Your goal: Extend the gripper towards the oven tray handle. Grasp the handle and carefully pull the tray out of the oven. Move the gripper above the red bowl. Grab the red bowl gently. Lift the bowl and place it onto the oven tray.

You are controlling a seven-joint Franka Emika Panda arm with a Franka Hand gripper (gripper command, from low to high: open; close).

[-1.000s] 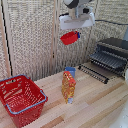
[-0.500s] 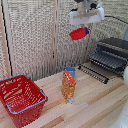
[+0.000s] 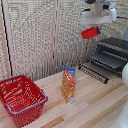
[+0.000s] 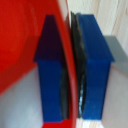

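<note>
The white gripper [image 3: 93, 29] hangs high in the air, at the exterior view's upper right, shut on the rim of the red bowl [image 3: 89, 33]. The bowl hangs tilted below the fingers, to the left of and above the oven [image 3: 114, 49]. The oven's door is dropped open and the dark wire tray [image 3: 107, 60] sticks out over it. In the wrist view the two dark blue fingers [image 4: 51, 75] pinch the red bowl's rim [image 4: 66, 55], and the bowl's red wall [image 4: 20, 35] fills much of that picture.
A red plastic basket [image 3: 21, 98] sits on the wooden table [image 3: 90, 107] at the exterior view's lower left. An orange and blue carton [image 3: 68, 85] stands upright mid-table. A slatted wall lies behind.
The gripper has carried the red bowl to the exterior view's right, toward the oven, staying at about the same height.
</note>
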